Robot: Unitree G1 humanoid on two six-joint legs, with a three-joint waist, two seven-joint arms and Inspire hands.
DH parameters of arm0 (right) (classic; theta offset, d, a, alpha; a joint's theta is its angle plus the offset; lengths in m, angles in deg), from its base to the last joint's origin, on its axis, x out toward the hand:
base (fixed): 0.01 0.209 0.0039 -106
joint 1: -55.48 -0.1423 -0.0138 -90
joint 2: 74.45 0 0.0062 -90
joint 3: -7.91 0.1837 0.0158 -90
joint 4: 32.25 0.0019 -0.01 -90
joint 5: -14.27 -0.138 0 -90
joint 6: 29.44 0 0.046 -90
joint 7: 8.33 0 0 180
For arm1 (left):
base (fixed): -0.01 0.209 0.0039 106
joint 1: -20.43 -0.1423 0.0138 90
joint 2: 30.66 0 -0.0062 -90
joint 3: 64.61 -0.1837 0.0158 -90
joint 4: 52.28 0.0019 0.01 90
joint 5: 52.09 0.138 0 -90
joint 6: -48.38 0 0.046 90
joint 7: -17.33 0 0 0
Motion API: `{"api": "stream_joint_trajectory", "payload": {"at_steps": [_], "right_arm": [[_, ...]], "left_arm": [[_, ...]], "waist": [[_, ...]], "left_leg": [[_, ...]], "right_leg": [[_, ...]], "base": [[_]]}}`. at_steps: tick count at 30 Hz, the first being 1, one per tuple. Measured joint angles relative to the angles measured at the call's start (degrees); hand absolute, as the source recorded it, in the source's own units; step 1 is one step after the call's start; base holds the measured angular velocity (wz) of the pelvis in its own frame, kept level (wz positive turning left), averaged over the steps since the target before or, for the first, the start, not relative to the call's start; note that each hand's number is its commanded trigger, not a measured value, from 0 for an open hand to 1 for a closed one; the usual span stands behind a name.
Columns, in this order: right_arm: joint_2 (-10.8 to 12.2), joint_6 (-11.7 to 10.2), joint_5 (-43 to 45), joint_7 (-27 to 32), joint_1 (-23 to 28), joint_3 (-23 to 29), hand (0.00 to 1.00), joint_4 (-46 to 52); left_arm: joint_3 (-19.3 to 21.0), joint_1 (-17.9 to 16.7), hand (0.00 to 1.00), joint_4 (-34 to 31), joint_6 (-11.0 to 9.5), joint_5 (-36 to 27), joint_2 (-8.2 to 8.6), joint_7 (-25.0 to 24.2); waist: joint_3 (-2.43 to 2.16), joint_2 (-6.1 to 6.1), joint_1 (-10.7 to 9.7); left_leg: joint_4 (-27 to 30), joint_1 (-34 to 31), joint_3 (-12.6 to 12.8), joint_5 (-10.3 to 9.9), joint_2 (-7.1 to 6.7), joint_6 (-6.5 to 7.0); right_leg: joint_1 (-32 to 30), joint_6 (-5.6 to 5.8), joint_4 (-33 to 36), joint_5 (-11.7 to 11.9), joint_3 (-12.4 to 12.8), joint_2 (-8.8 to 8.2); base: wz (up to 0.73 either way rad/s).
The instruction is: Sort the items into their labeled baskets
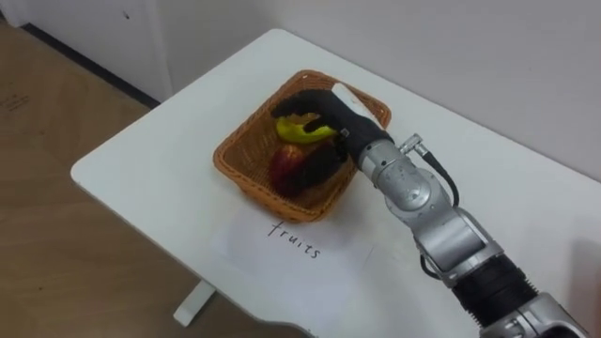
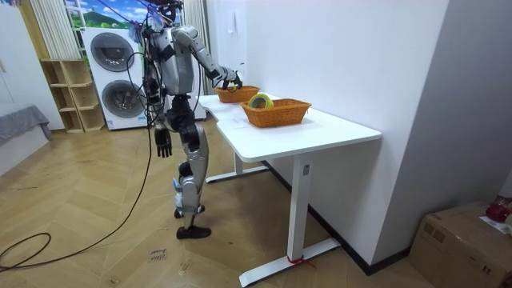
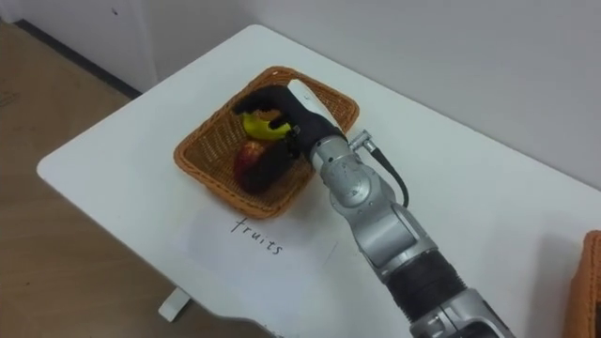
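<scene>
R hand was inside the woven orange-brown wicker basket, fingers curled over and opening to let go of a yellow curved fruit. Fruit's long axis ran crosswise under the palm, approx level; its free end poked out past the fingertips toward robot's left, other end hidden by the hand. Dark red round fruit lay just below the hand, touching the thumb side, partly covered.

Count: 2 fruit pcs seen in that basket; 2 baskets total, the second wicker basket well to the hand's right w/ a round greenish item, too small to ID; 1 white paper label on the white table near the wrist side.

L hand hung at robot's side, fingers loose.
</scene>
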Motion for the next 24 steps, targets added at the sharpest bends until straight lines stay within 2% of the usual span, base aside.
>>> {"api": "stream_joint_trajectory", "payload": {"at_steps": [12,17,21,24], "right_arm": [[0.0,-0.2,0.2,-0.1,0.0,0.1,0.0,0.0],[-0.1,-0.6,1.1,-0.2,0.0,0.5,0.0,0.1],[-0.1,-0.7,0.9,-0.2,0.0,1.4,0.0,0.5],[-0.3,-0.7,0.6,-0.1,0.0,4.2,0.0,1.0]], "left_arm": [[0.1,0.2,0.0,-0.1,-0.1,0.2,0.01,0.4],[0.3,1.0,0.0,-0.2,-0.1,0.7,-0.02,1.3],[-0.1,1.3,0.0,-0.2,-0.1,0.6,-0.03,2.4],[0.0,1.3,0.0,-1.2,-0.1,0.7,-0.04,2.8]], "waist": [[-0.19,-0.08,-0.2],[-0.6,-0.37,-0.7],[-0.66,-0.32,-2.1],[-0.8,0.06,-3.9]], "left_leg": [[0.2,-0.1,0.3,0.0,0.03,0.01],[0.3,-0.3,0.7,0.0,0.07,0.01],[0.4,-0.2,1.1,0.0,0.05,0.04],[0.4,-0.1,1.2,0.0,0.01,0.06]], "right_leg": [[-0.2,0.0,0.0,0.0,0.1,0.01],[-0.6,-0.01,0.0,0.0,1.6,0.05],[-0.8,-0.01,0.0,0.0,3.1,0.05],[-0.8,-0.02,0.1,0.0,3.1,0.02]], "base": [[0.0],[-0.05],[-0.07],[-0.03]]}}
